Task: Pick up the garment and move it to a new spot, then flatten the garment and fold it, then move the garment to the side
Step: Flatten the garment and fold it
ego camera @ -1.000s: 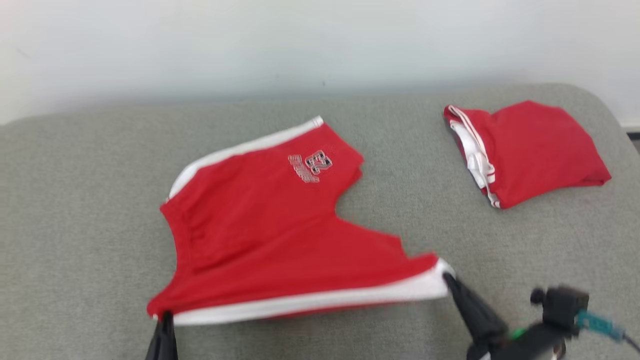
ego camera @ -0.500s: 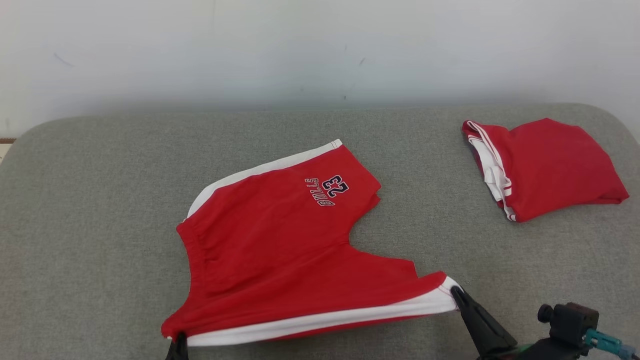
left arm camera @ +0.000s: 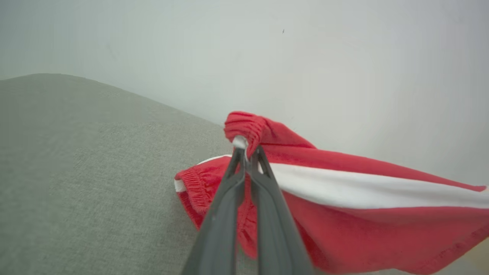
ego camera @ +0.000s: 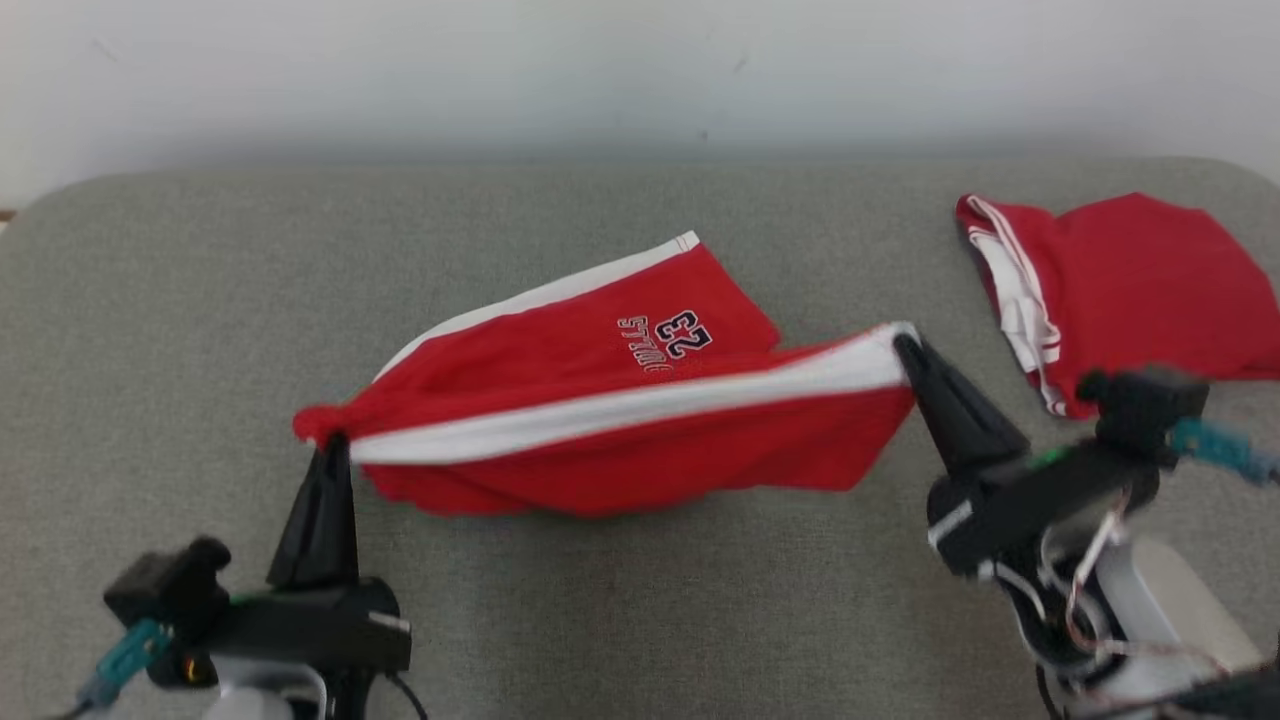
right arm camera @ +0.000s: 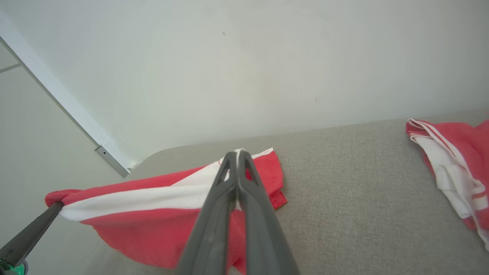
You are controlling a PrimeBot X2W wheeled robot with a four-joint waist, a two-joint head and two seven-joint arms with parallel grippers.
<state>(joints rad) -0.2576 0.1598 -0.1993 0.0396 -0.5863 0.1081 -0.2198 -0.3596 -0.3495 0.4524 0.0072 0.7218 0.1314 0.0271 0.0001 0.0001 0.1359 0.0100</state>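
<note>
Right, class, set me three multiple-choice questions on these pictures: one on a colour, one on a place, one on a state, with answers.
1. What colour is the stripe along the lifted edge of the red shorts? A) blue B) yellow C) white
2. Where on the grey cushion does the folded red garment lie? A) at the robot's left B) at the robot's right C) under the shorts
3. How do the left gripper and right gripper stand? A) both shut on the shorts B) both open C) one open, one shut
Answers: 1 C, a white band runs between the grippers; 2 B, it sits at the head view's right edge; 3 A, each pinches one end of the stripe.
</note>
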